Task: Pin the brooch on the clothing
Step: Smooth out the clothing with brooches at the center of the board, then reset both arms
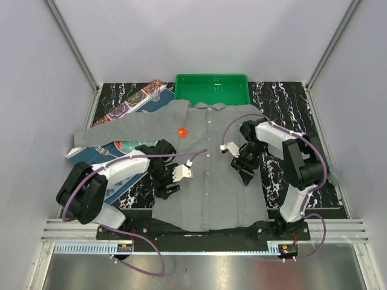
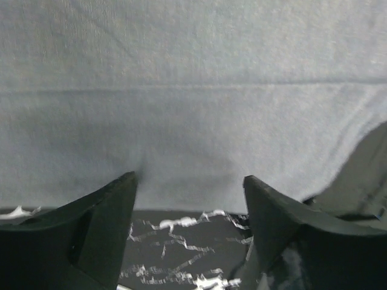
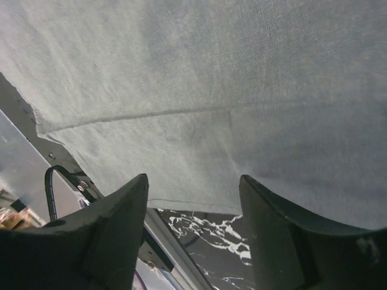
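The clothing (image 1: 211,175), a grey button-up shirt, lies spread flat on the black marbled table. The brooch (image 1: 182,131), a tiny red-orange ornament, rests on the shirt's chest left of the button row. My left gripper (image 1: 164,188) is low at the shirt's left side edge. In the left wrist view it (image 2: 190,178) is open, its tips at the hem of the clothing (image 2: 193,109), with nothing between them. My right gripper (image 1: 247,175) is at the shirt's right side edge. It (image 3: 193,178) too is open over the hem of the clothing (image 3: 211,90) and holds nothing.
A green tray (image 1: 211,88) stands behind the collar. A patterned placemat (image 1: 124,110) with a small clear cup (image 1: 155,93) lies at the back left, partly under the left sleeve. The table's near metal rail (image 3: 163,235) runs close to the right gripper.
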